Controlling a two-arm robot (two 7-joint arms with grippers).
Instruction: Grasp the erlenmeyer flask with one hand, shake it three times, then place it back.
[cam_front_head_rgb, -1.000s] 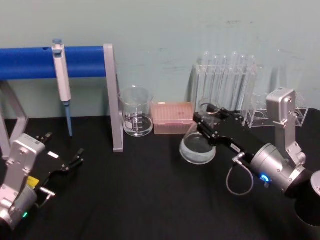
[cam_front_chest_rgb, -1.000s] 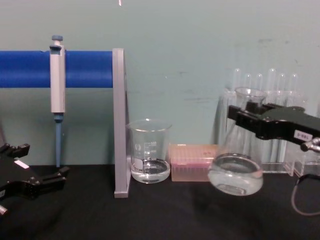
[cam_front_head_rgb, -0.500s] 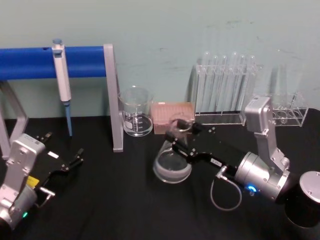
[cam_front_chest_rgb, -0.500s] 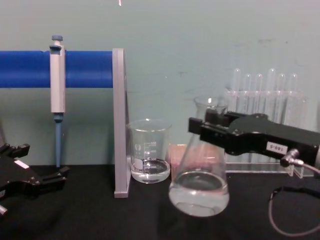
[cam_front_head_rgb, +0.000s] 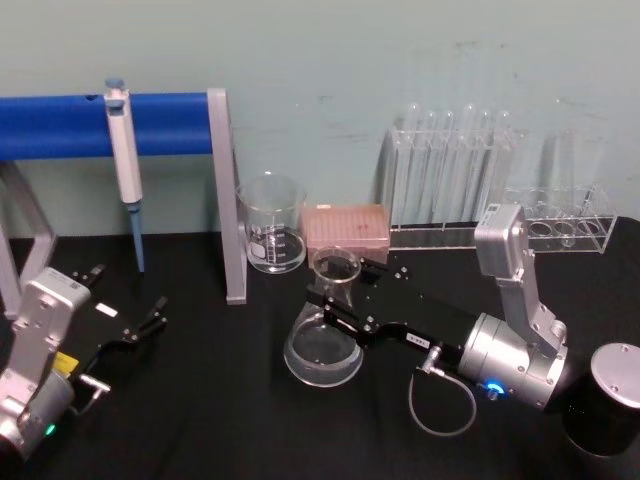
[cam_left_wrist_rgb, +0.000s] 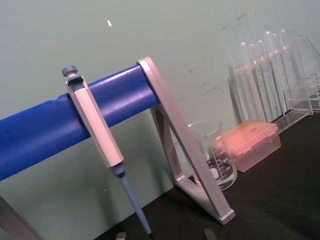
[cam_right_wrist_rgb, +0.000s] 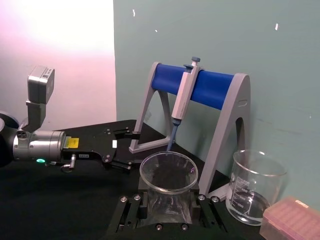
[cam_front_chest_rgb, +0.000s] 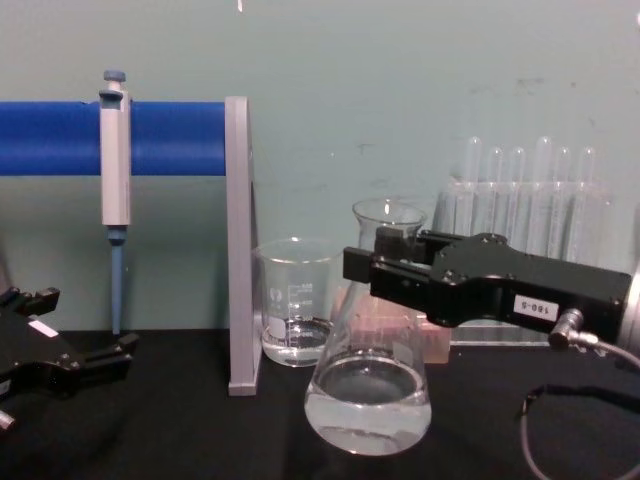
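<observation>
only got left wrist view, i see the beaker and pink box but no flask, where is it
Observer: The flask is in front of the pink box, its neck clamped by the right gripper.
Operator: ok and is my left gripper anywhere near it
Observer: No. The left gripper sits at the left of the table, fingers open, well apart from the flask.
</observation>
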